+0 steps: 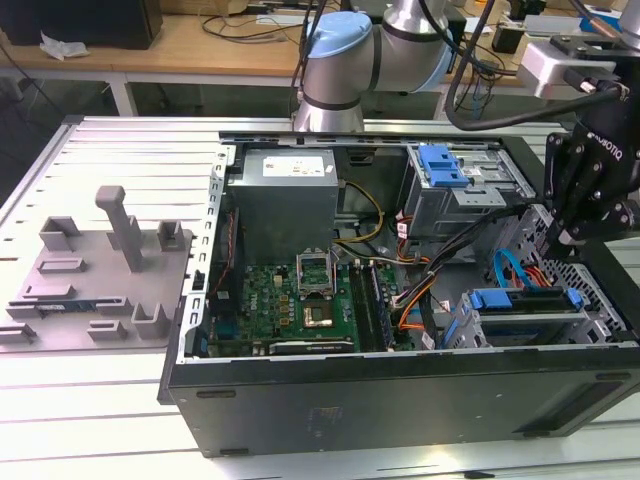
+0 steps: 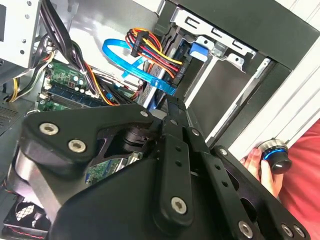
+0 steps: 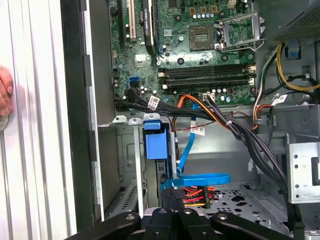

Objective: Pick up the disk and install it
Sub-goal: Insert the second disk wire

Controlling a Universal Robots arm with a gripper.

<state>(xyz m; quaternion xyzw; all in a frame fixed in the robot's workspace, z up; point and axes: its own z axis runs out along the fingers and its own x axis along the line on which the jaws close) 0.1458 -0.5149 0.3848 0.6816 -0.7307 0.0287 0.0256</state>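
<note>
While the gripper hovers above the case's right end, its jaws closed on nothing, the disk stands on its edge in the near-right bay, long axis running left to right, blue frame edging it.
</note>
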